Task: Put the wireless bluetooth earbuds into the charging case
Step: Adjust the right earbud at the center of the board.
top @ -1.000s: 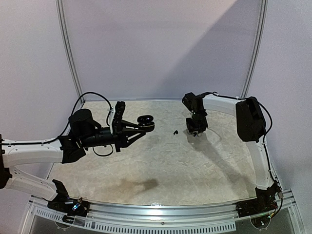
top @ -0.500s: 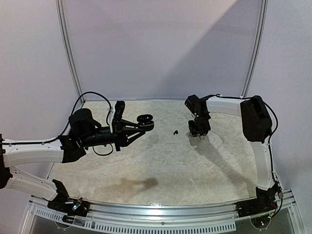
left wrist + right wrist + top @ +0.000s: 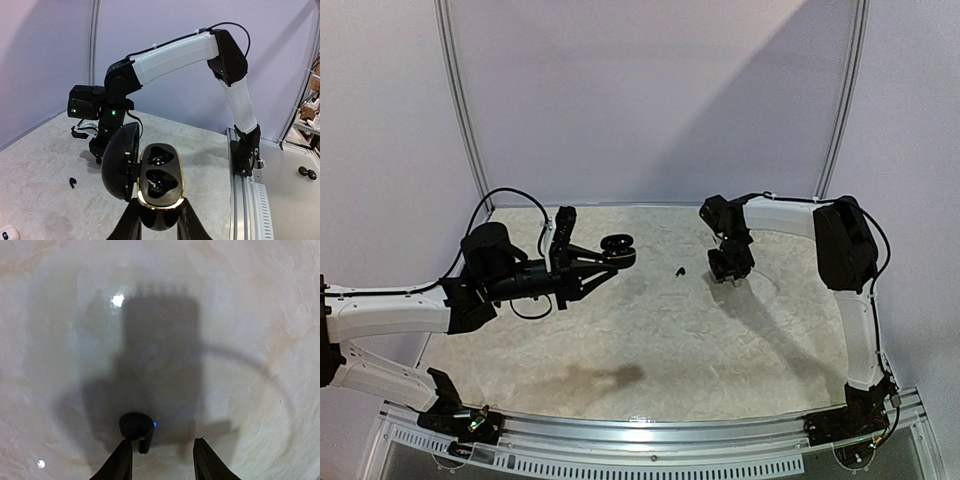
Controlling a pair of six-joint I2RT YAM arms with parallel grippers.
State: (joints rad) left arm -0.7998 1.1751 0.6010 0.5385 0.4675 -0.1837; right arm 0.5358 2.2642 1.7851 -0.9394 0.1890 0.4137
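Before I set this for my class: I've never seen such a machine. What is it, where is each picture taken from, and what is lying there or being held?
These are two robot arms bolted to a table. One picture looks down from above and behind the arms. The other two come from a camera on each wrist. The left claw is shut on an open black earbud case, and both of the case's hollows look empty. The right claw points down at the table with its fingers apart. A black earbud shows by one fingertip and does not seem to be pinched. From above, a tiny loose earbud lies on the table between the two claws.
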